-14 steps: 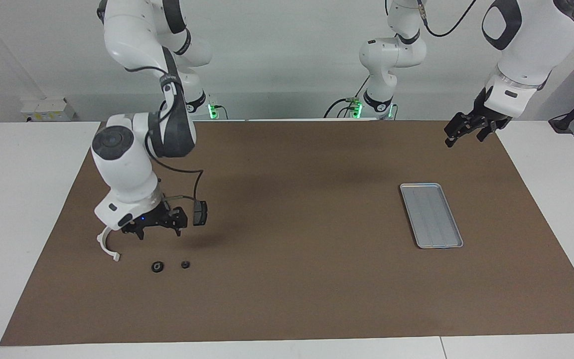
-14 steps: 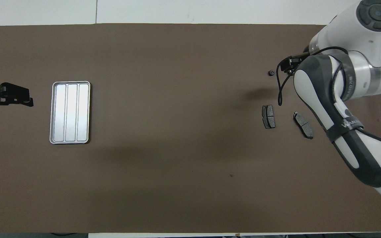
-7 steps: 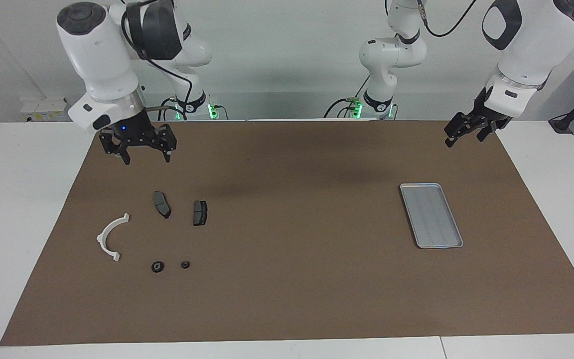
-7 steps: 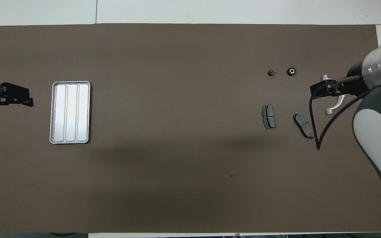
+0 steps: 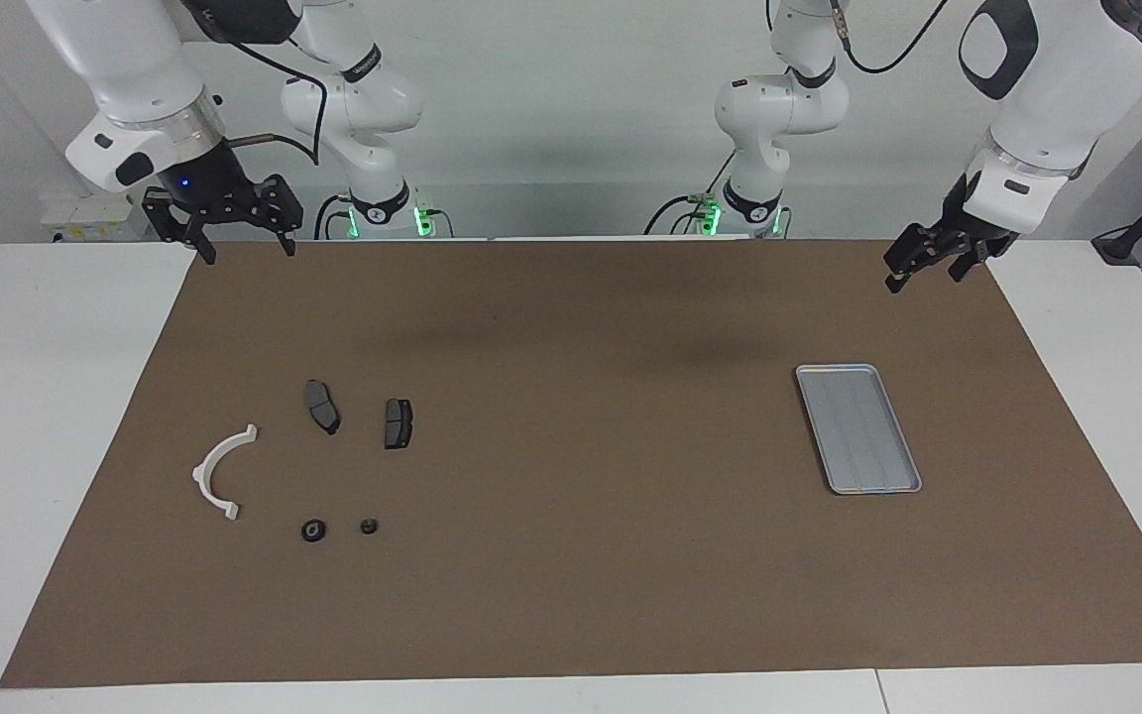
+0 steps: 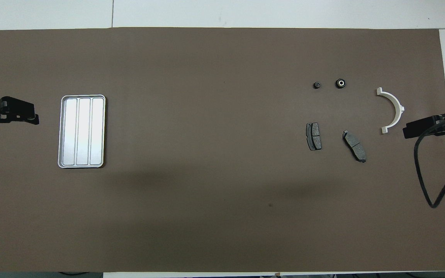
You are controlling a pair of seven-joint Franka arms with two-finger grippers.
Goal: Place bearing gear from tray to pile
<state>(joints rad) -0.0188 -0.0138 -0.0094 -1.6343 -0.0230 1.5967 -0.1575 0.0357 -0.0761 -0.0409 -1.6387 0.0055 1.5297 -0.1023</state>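
The right pincer (image 5: 242,241) hangs in the air over the mat's corner at the right arm's end of the table, close to the robots, its two fingers spread apart and holding nothing. In the overhead view only its dark tip (image 6: 425,128) pokes in from the edge, with a black cable looping below it. The left pincer (image 5: 923,263) hangs over the mat's edge at the left arm's end, also raised, its fingers apart and empty.

On the brown mat (image 5: 581,595), toward the right arm's end, lies the pile: a white semicircular bracket (image 5: 219,473) nearest that end, and two dark grey pads, one (image 5: 322,406) just beside the other (image 5: 398,423), both nearer to the robots than the bracket's lower tip. Farther from the robots than the pads sit two small black round parts: the larger bearing gear (image 5: 312,531) and, near it, a smaller black ring (image 5: 369,526). All these parts lie apart, none touching.

The tray (image 5: 857,428) rests flat on the mat toward the left arm's end, well apart from the pile, its ribbed floor bare.
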